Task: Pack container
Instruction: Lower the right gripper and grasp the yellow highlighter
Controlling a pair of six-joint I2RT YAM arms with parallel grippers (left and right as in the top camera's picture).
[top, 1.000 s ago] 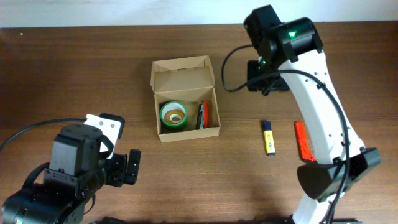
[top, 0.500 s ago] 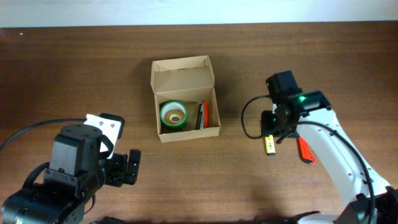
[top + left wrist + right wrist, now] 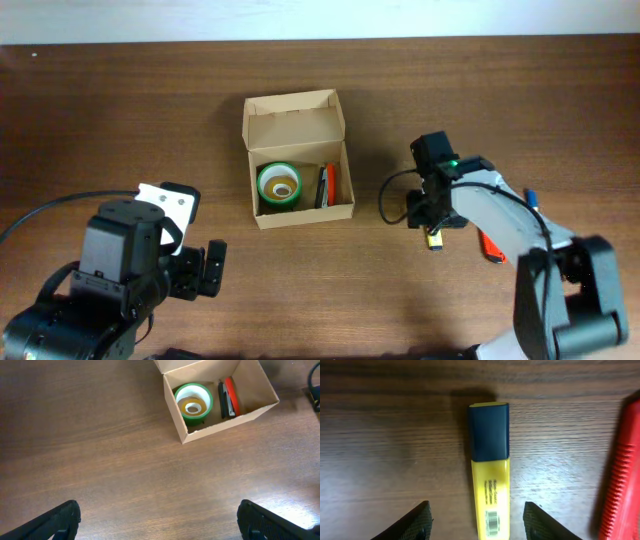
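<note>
Two arms work over a dark wooden table (image 3: pixel 120 110). The left arm (image 3: pixel 110 270) sits folded at the near left corner, well away from everything else. Its gripper (image 3: pixel 159 522) is raised above bare wood, and its fingers (image 3: pixel 60 520) are spread wide at the lower corners of the wrist view. The right arm (image 3: pixel 500 215) reaches from the near right corner leftward across the table, its white link lying low and its wrist bent so the camera looks straight down. The right gripper (image 3: pixel 480 522) is spread apart too. One dark finger (image 3: pixel 415 522) stands on each side of a yellow highlighter (image 3: pixel 490 495), and neither touches it.

The container (image 3: pixel 305 215), a brown cardboard box, rests at the table's middle, left of the right gripper and apart from it. Its flap lid is up at the far side. Inside, a green tape roll (image 3: pixel 279 183) lies flat in the left part, with a black and a red marker (image 3: pixel 326 186) side by side along the right wall.

The highlighter lies flat on the wood, its dark blue cap (image 3: pixel 489 432) pointing to the far side. Just to its right lies a red box cutter (image 3: pixel 620 475), roughly parallel to it and not touching.
</note>
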